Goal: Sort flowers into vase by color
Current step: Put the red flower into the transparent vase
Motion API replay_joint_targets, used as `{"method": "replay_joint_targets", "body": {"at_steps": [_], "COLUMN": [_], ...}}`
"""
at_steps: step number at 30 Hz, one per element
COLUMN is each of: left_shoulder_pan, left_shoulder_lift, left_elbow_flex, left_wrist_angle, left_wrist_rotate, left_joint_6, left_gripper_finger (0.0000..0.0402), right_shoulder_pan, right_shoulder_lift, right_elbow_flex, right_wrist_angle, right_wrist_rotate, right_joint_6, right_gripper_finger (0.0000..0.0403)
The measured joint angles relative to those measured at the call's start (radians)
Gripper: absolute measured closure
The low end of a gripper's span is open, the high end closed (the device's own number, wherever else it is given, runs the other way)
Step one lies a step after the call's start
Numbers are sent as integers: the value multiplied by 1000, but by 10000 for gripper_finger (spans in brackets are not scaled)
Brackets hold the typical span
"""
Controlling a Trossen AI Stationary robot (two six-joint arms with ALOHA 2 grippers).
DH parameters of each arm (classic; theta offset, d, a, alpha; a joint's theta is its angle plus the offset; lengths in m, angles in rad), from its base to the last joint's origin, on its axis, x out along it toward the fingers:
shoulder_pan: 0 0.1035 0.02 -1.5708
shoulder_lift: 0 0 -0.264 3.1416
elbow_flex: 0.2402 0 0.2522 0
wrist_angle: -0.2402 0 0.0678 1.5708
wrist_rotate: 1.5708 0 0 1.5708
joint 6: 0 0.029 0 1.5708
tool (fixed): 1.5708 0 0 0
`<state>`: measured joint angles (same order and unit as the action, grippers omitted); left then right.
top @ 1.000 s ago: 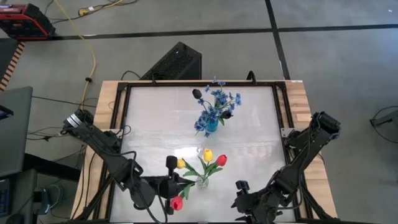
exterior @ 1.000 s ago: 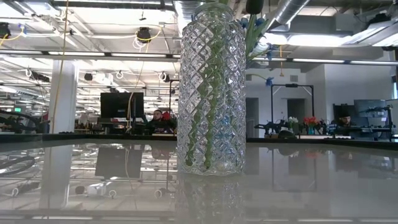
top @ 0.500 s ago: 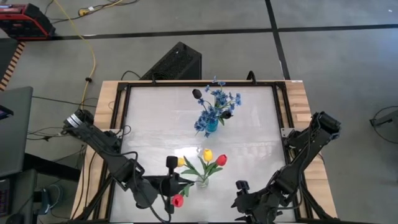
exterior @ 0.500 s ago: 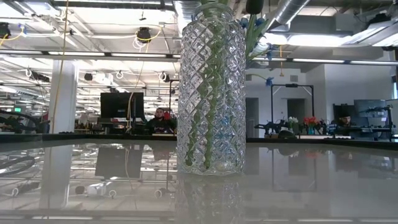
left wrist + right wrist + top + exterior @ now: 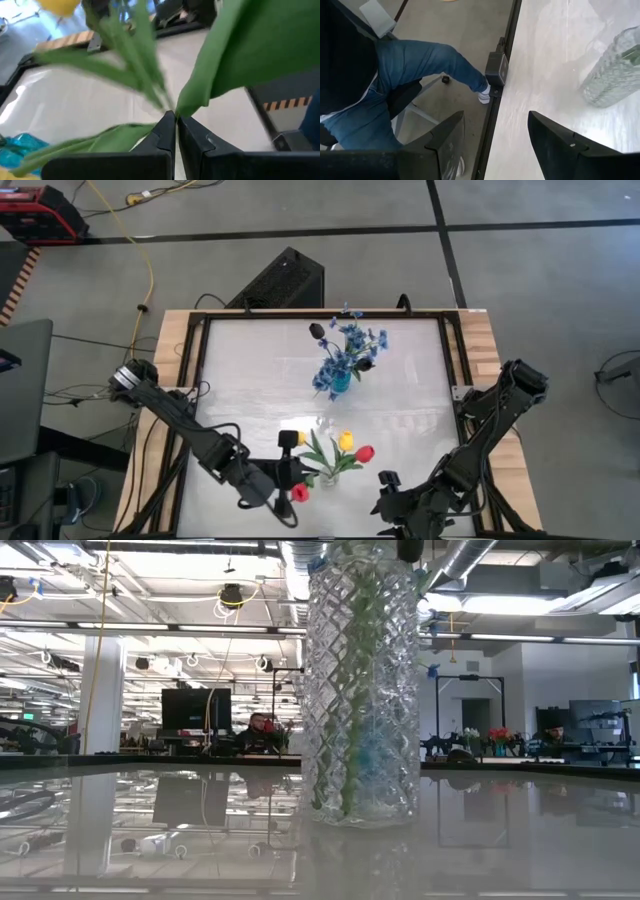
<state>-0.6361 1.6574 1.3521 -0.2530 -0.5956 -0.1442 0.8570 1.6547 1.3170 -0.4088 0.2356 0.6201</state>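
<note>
A clear cut-glass vase [image 5: 328,477] [image 5: 365,690] stands on its base near the table's near edge, with yellow [image 5: 346,440] and red [image 5: 365,452] tulips in it. Another red tulip [image 5: 300,493] hangs low beside it. My left gripper [image 5: 303,473] [image 5: 175,121] is shut on green tulip stems just left of this vase. A blue vase [image 5: 340,383] with blue sprays and dark buds stands toward the far edge. My right gripper [image 5: 392,498] [image 5: 495,117] waits open at the near edge, right of the tulips. My left gripper pinches green tulip stems and a leaf [image 5: 167,102] between its two shut fingers, where they bunch together. The fingers come in about level from the table's left. The stems fan out past the fingertips, and which flower heads belong to them I cannot tell.
The white tabletop [image 5: 250,370] has free room between the two vases and to their left and right. A black frame [image 5: 495,75] rims the table. A person's leg in jeans [image 5: 420,65] is beside the middle of the table's near edge.
My left gripper has moved toward the table's right, staying shut on the stems. The clear vase with its tulips has slid rightward with it. The low red tulip has shifted right and slightly up in the high view.
</note>
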Motion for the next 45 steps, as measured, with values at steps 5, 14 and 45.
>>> {"method": "replay_joint_targets", "body": {"at_steps": [5,14,45], "left_shoulder_pan": [11,46,68], "left_shoulder_lift": [30,47,17], "left_elbow_flex": [0,0,0], "left_wrist_angle": [-13,-37,-86], "left_wrist_rotate": [13,54,216], "left_joint_6": [-11,-50,-24], "left_gripper_finger": [401,401,295], "right_shoulder_pan": [0,0,0], "right_shoulder_lift": [0,0,0], "right_elbow_flex": [0,0,0], "right_wrist_angle": [0,-1,-1], "right_wrist_rotate": [0,-1,-2], "right_joint_6": [0,0,0], "right_gripper_finger": [159,159,159]}}
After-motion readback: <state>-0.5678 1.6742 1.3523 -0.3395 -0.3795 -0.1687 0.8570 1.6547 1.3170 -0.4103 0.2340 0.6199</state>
